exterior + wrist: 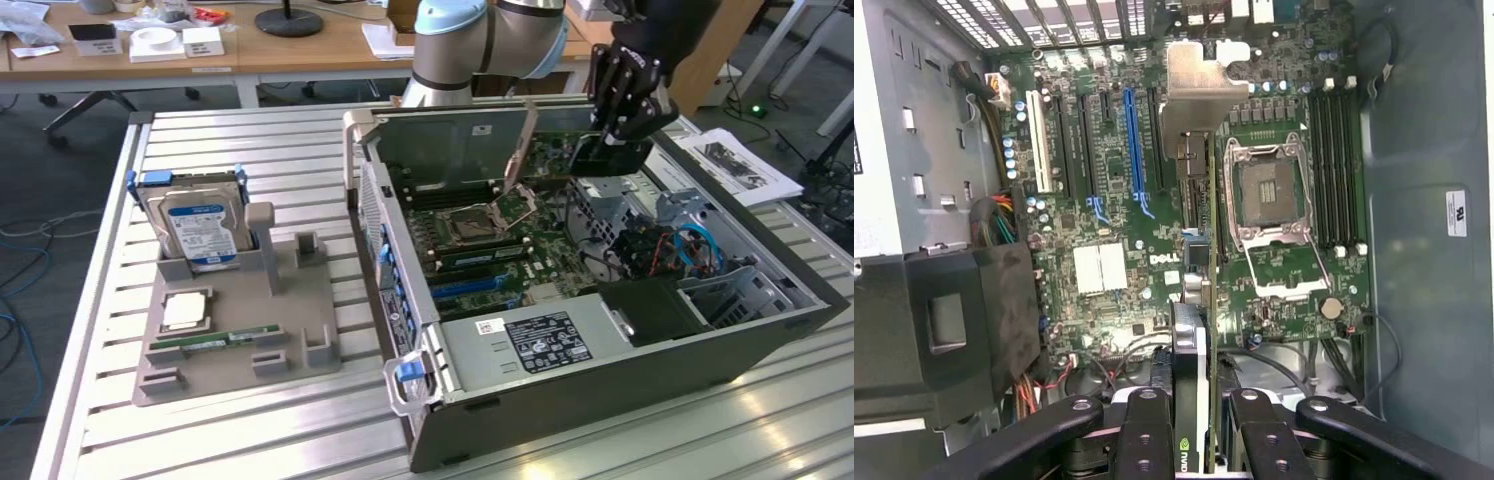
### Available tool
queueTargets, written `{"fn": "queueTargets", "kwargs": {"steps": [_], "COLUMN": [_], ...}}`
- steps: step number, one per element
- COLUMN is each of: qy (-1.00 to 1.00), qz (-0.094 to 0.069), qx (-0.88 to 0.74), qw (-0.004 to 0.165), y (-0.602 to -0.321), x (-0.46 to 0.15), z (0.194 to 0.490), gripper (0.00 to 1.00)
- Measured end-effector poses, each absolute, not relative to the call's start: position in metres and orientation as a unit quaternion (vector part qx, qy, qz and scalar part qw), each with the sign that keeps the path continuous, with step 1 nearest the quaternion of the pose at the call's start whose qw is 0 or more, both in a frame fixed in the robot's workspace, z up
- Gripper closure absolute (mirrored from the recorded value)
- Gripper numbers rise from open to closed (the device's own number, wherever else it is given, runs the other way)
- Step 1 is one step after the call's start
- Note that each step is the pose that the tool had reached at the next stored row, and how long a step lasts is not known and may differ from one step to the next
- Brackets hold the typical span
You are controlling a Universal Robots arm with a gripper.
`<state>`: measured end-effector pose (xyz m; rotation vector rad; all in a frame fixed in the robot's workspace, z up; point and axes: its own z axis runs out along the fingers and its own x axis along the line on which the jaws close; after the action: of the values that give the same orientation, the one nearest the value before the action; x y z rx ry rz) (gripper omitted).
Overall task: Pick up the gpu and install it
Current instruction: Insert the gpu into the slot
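1. Currently holding gpu [607, 158], clamped btw jaws, edge-on, inside open case [601, 380], above motherboard [514, 240].
2. From wrist view: running parallel w/ expansion slots, metal bracket [1199, 90] toward vented case wall, card edge just beside CPU socket [1269, 190]; blue slot [1135, 140] a little further off.
3. Not seated yet, by the look of it; step in hand prob. = bringing card over its slot.
4. To do it well, prob.: keep card upright & square to slot, no twist in grip; keep bracket end matched to rear opening; stay clear of raised socket frame [514, 205] & cables [694, 245].
5. Can't tell which slot lies directly under card edge.
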<state>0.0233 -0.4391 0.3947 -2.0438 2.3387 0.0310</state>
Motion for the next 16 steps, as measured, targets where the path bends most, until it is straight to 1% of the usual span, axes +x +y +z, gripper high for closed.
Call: {"fn": "queueTargets", "kwargs": {"steps": [16], "qy": [0.749], "qz": [0.01], "qx": [-0.662], "qw": [0.018], "y": [-0.4383], "x": [0.0196], "z": [0.392], "gripper": [0.73]}}
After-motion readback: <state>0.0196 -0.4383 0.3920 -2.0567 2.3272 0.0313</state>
